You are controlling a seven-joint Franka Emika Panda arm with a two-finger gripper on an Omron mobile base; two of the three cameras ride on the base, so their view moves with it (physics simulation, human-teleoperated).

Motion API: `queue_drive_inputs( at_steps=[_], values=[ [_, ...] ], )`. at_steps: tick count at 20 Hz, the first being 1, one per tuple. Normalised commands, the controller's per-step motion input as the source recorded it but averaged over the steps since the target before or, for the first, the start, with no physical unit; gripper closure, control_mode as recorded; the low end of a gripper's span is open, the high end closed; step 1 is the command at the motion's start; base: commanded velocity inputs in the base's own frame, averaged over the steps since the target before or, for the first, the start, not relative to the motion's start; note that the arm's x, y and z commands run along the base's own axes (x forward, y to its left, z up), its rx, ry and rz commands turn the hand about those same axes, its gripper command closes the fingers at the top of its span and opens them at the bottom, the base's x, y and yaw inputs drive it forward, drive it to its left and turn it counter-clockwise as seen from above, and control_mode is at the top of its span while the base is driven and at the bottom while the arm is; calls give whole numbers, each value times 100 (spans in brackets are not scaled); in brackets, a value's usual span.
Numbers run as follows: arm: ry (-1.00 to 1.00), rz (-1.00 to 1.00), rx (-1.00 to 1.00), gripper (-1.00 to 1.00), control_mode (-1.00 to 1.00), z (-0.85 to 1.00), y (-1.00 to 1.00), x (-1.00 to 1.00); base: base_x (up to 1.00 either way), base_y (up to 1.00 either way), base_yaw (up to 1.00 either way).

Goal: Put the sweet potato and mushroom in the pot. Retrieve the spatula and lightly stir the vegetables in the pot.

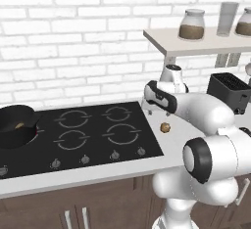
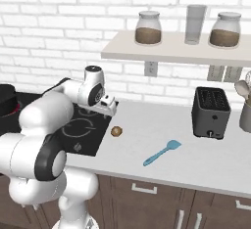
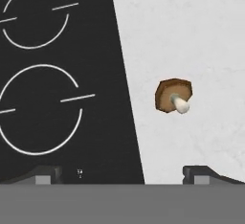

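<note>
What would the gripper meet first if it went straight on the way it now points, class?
Probably the counter near the stove's edge. The gripper points down, jaws open, straddling that edge; the mushroom lies slightly off its centre line, though depth is unclear.

white counter (image 2: 162, 140), mushroom (image 2: 116, 131), spatula (image 2: 162, 152), toaster (image 2: 211, 112)

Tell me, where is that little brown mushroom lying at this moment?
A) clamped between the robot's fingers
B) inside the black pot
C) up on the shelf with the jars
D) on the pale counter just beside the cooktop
D: the mushroom lies on the pale counter just off the edge of the black cooktop, apart from the pot and with the open gripper hovering above it.
</note>
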Motion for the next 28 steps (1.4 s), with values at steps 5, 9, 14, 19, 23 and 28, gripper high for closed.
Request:
queue_drive_inputs(
  at_steps=[5, 9, 14, 19, 23, 28],
  values=[
    [4, -8, 0, -100, -100, -43, -58, 0, 0, 0, 0],
    [1, -7, 0, -100, -100, -50, -42, 7, 0, 0, 0],
    [2, -5, 2, -100, -100, -30, -7, 19, 0, 0, 0],
    [5, -5, 5, -100, -100, -23, -2, 24, 0, 0, 0],
    [4, -5, 5, -100, -100, -23, -11, 25, 0, 0, 0],
    [4, -6, 4, -100, -100, -21, -18, 21, 0, 0, 0]
  ],
)
